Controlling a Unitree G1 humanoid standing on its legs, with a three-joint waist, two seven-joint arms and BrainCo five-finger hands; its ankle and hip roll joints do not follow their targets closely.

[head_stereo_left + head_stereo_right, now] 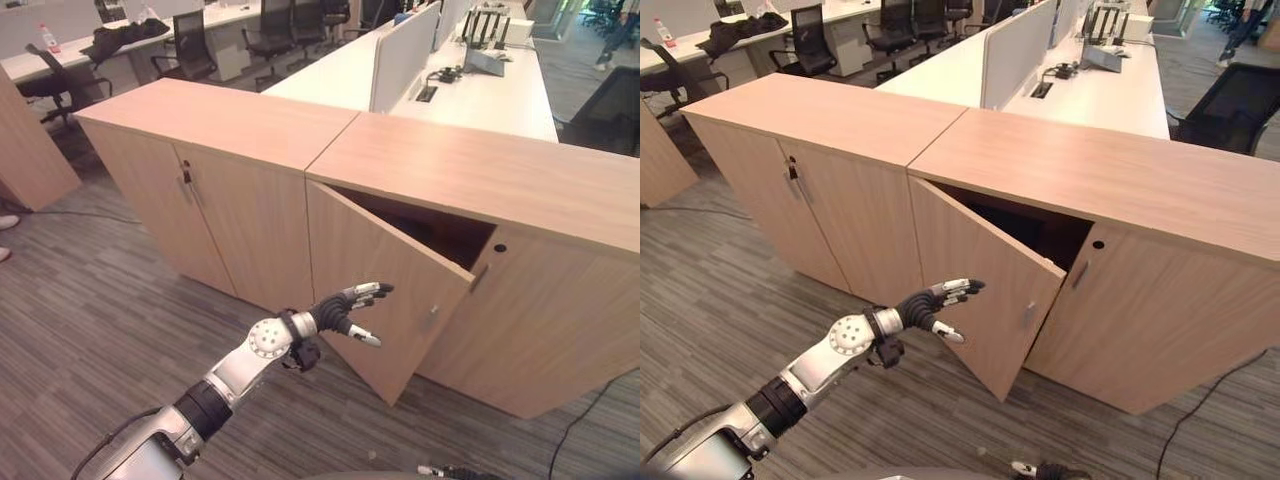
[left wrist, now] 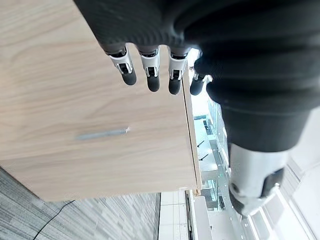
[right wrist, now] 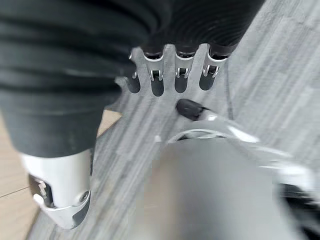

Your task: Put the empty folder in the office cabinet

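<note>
While the left hand [image 1: 345, 308] hovers before the office cabinet [image 1: 480, 270], its fingers are straight and slightly spread, thumb apart, holding nothing, just short of the cabinet door [image 1: 385, 285]. That door stands ajar, its free edge swung outward toward the robot; a slim metal handle [image 2: 102, 133] lies along its face. Seen from its wrist camera, the right hand [image 3: 170, 82] hangs over the carpeted floor [image 1: 90, 330], fingers relaxed and empty.
</note>
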